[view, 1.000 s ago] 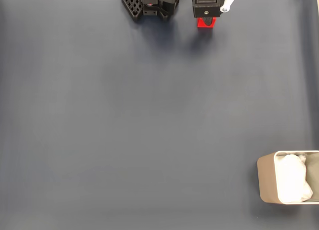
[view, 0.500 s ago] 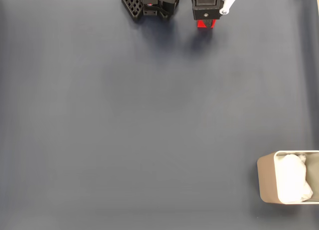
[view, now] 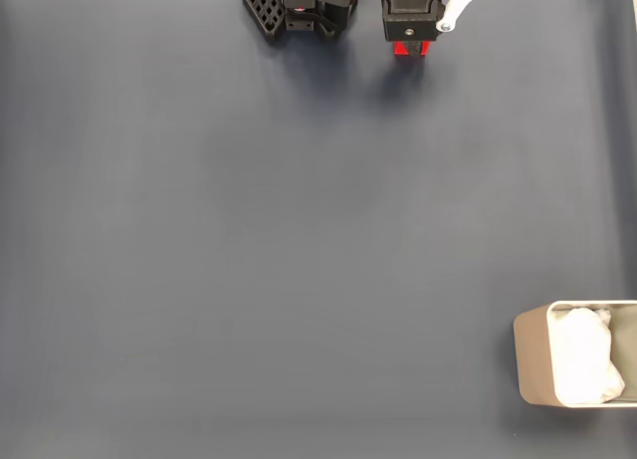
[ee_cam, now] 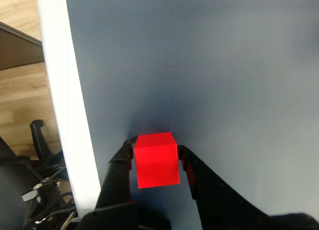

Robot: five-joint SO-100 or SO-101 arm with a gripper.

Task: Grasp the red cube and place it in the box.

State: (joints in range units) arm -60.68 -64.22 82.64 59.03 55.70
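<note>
The box (view: 532,364) holds white lining; claw (ee_cam: 155,155) grips the red cube (ee_cam: 156,160).

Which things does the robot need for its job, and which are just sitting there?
Needed:
red cube, pinched in the claw
box, white lining inside

Just there:
dark mat
wooden floor
black chair base

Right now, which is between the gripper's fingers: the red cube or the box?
The red cube, small, sitting between the gripper fingers; the beige box stands apart at the mat's far corner.
</note>
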